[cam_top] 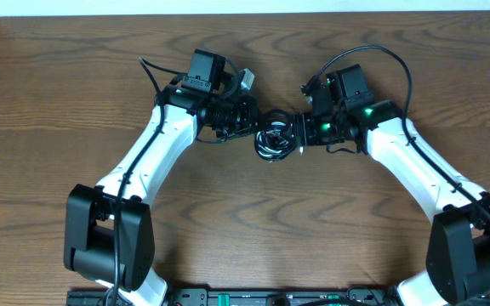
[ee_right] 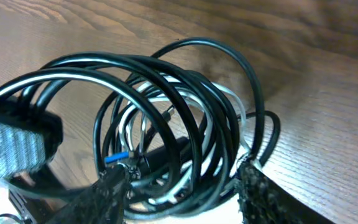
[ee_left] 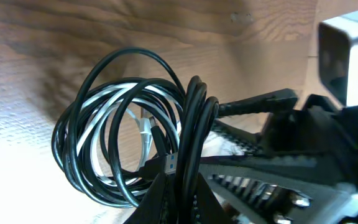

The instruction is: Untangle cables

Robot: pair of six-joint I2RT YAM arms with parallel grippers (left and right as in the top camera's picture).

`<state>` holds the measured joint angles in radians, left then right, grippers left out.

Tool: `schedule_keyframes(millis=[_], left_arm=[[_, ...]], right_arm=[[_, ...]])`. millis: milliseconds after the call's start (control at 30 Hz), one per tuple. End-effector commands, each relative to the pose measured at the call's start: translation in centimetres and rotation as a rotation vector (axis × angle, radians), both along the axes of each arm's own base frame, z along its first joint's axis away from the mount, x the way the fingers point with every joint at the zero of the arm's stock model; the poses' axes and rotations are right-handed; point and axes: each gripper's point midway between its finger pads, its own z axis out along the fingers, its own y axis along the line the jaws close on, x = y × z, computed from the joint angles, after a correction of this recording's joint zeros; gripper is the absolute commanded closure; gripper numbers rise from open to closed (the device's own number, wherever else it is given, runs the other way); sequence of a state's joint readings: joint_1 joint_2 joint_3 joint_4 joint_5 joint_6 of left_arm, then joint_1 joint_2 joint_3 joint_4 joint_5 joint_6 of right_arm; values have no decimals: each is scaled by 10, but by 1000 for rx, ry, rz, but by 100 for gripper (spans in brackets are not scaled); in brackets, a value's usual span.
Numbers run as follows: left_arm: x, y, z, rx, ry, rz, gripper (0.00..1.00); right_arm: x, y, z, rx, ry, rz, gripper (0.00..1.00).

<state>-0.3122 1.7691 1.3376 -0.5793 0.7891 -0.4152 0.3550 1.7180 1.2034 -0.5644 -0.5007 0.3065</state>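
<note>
The cables [cam_top: 271,143] are one small coil of black cords and a white cord, held up above the wooden table between the two arms. My left gripper [cam_top: 256,126] reaches the coil from the left. In the left wrist view it [ee_left: 188,200] is shut on a few black strands of the coil [ee_left: 194,124]. A plug with a blue insert [ee_left: 171,163] hangs inside the loops. My right gripper [cam_top: 299,136] comes from the right. In the right wrist view its fingers [ee_right: 185,193] are spread wide with the coil [ee_right: 188,93] between them. The blue plug tip [ee_right: 117,157] shows there too.
The wooden table [cam_top: 75,102] extends all round. Thick black wires run along both arms, one looping above the right arm [cam_top: 402,72]. The arm bases stand at the front left [cam_top: 109,234] and front right [cam_top: 475,246]. The right gripper's ribbed fingers [ee_left: 260,106] show in the left wrist view.
</note>
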Motion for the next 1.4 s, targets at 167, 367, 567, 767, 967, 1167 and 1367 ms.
schedule_keyframes(millis=[167, 367, 567, 767, 967, 1167, 1367], left_arm=[[-2, -13, 37, -169, 11, -30, 92], [4, -3, 40, -173, 7, 2, 93], [7, 5, 48, -179, -13, 21, 92], [11, 21, 75, -182, -98, 60, 93], [12, 48, 115, -156, -235, 138, 93], [6, 78, 158, -152, -367, 215, 92], [3, 82, 168, -156, -394, 224, 93]], right_arm=[[4, 1, -8, -21, 16, -17, 71], [6, -2, -9, -30, 18, -34, 92], [9, -28, -23, -151, 70, -190, 99], [5, -60, -35, -279, 114, -296, 99], [1, -78, -39, -316, 151, -343, 99], [0, -89, -41, -324, 175, -367, 99], [-1, -82, -39, -302, 157, -295, 99]])
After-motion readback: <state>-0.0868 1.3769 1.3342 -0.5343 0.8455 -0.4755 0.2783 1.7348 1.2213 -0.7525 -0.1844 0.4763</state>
